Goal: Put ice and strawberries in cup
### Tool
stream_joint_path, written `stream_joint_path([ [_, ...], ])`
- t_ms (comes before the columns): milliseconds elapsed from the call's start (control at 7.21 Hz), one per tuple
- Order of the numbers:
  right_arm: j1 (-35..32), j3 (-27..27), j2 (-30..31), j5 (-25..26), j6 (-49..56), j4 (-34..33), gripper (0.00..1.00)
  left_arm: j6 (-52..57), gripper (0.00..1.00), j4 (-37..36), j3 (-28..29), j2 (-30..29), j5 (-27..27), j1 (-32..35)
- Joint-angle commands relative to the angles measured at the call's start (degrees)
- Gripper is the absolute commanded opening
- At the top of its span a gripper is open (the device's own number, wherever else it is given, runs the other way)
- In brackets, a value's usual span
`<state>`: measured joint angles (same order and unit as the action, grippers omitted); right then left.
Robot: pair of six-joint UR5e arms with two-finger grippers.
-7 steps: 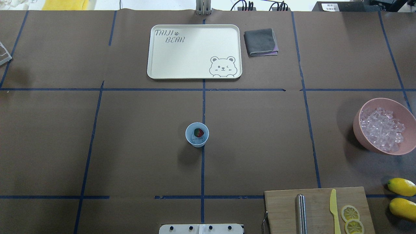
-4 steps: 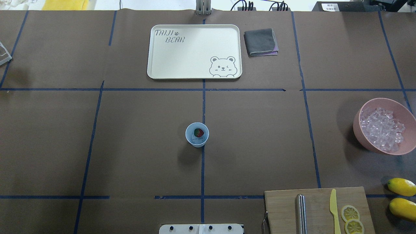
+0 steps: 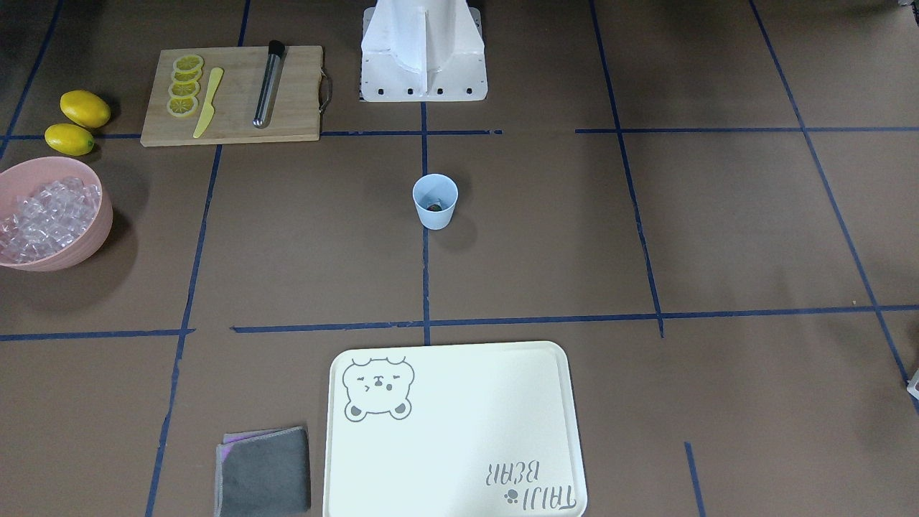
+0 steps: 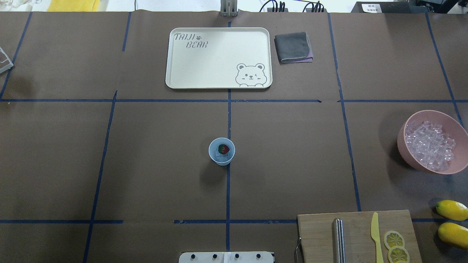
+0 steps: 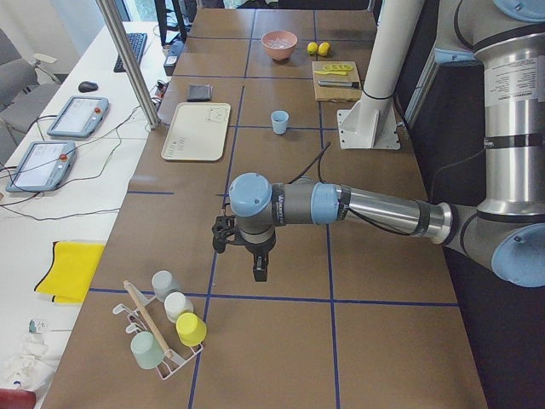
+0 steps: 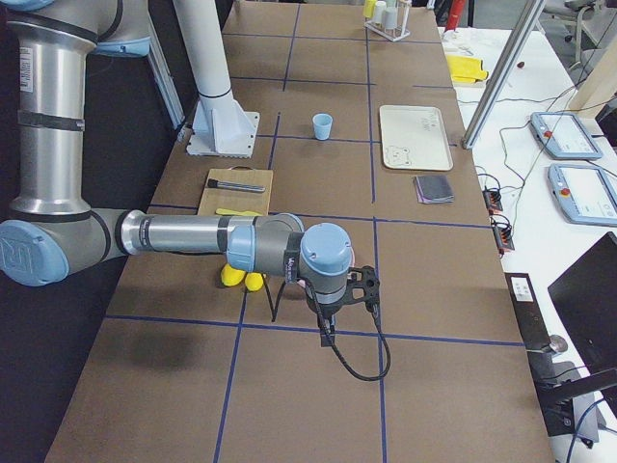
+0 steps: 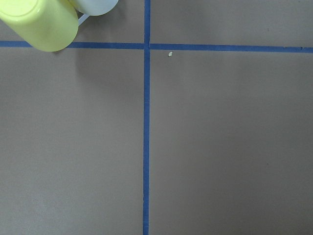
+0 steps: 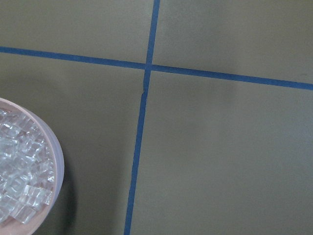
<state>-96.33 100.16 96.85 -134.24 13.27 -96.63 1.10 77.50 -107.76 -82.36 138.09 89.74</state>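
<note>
The light-blue cup (image 4: 221, 151) stands upright at the table's middle, also in the front view (image 3: 435, 201). A dark-red strawberry (image 4: 223, 149) lies inside it on a few clear ice cubes (image 4: 218, 156). More ice (image 4: 429, 145) fills the pink bowl (image 4: 406, 146) at the right, partly seen in the right wrist view (image 8: 19, 176). My left gripper (image 5: 259, 269) hangs over bare table far to the left of the cup. My right gripper (image 6: 325, 328) hangs far to the right, beyond the bowl. Both show only in side views, so I cannot tell if they are open or shut.
A cream bear tray (image 4: 175, 82) and a folded grey cloth (image 4: 293, 47) lie at the back. A wooden board (image 4: 354, 226) with a knife, a metal rod and lemon slices is at front right, next to two lemons (image 4: 452, 210). A rack of cups (image 5: 166, 328) stands at far left.
</note>
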Motion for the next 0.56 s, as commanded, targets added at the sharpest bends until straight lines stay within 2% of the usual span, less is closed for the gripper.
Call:
stream_joint_path([
  [0,0.0,0.04,0.0,0.03,0.0,-0.05,1.0,0.04,1.0,-0.07,0.01,0.01,0.08,0.0],
  [416,0.0,0.04,0.0,-0.06,-0.26,0.04,1.0,0.04,1.0,-0.07,0.01,0.01,-0.01,0.0],
])
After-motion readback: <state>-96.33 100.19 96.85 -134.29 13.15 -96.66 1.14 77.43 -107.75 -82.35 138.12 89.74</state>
